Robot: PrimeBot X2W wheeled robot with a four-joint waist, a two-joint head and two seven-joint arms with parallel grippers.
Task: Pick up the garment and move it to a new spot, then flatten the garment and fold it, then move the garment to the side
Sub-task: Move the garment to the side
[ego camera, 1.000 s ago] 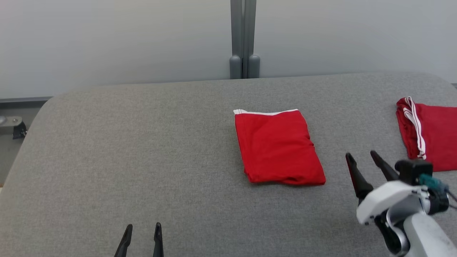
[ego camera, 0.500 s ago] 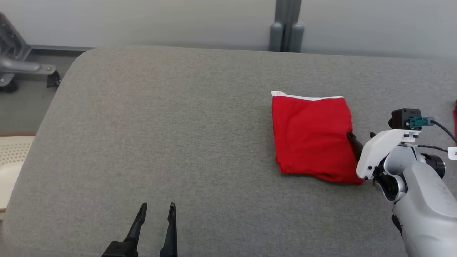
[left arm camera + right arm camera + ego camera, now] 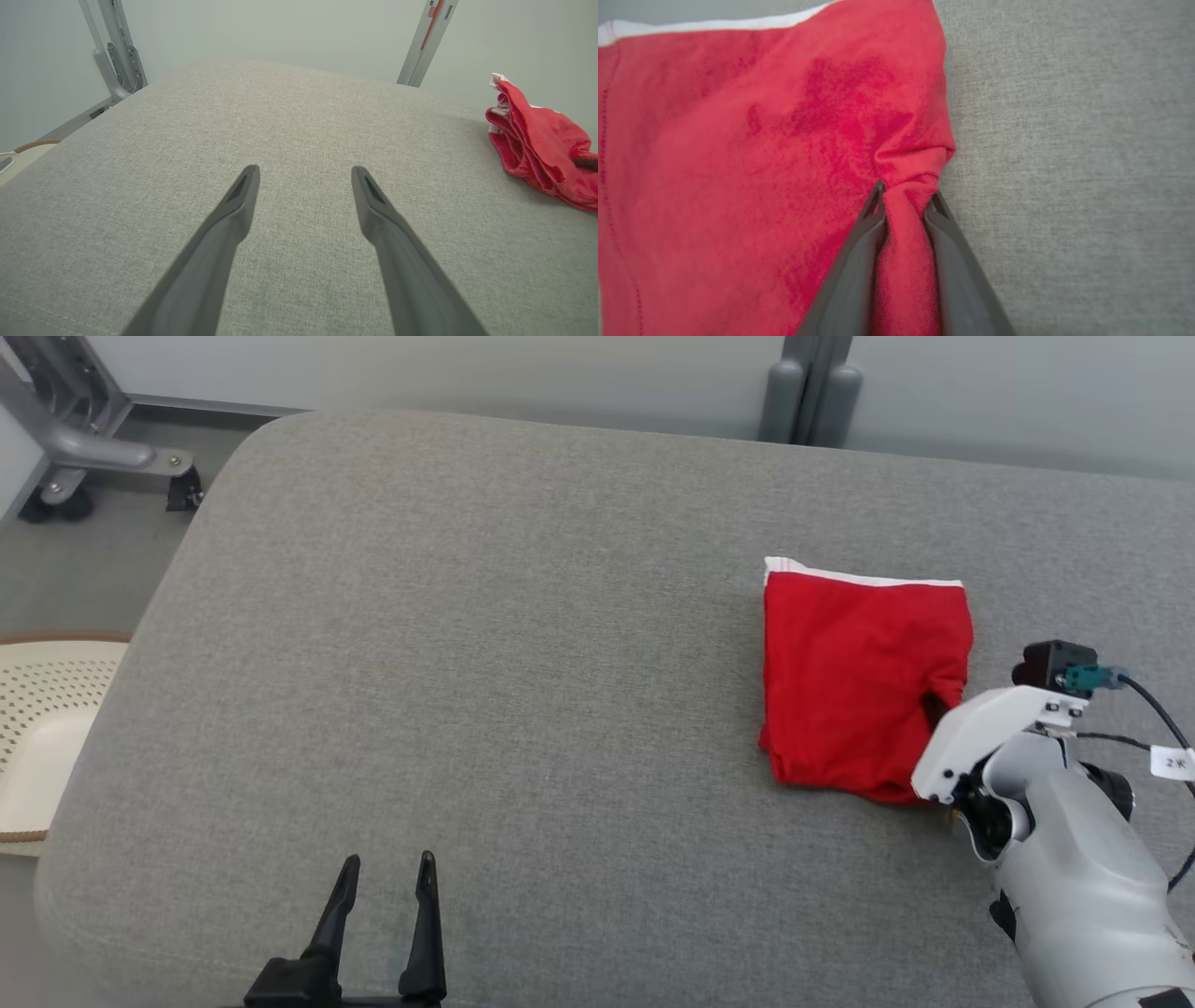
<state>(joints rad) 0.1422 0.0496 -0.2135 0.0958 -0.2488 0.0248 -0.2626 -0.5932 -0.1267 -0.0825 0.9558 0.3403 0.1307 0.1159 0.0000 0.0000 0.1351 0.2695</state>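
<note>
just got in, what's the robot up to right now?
The right gripper is closed on a bunched bit of the folded red garment, at its right edge. The garment lies on the grey padded table, not visibly lifted. The left gripper hangs open over bare table at the near left, touching nothing. Looks like the start of moving the garment aside.

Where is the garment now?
Head view: the garment lies on the grey table, right side, its right edge pinched in the jaws of the right gripper.
</note>
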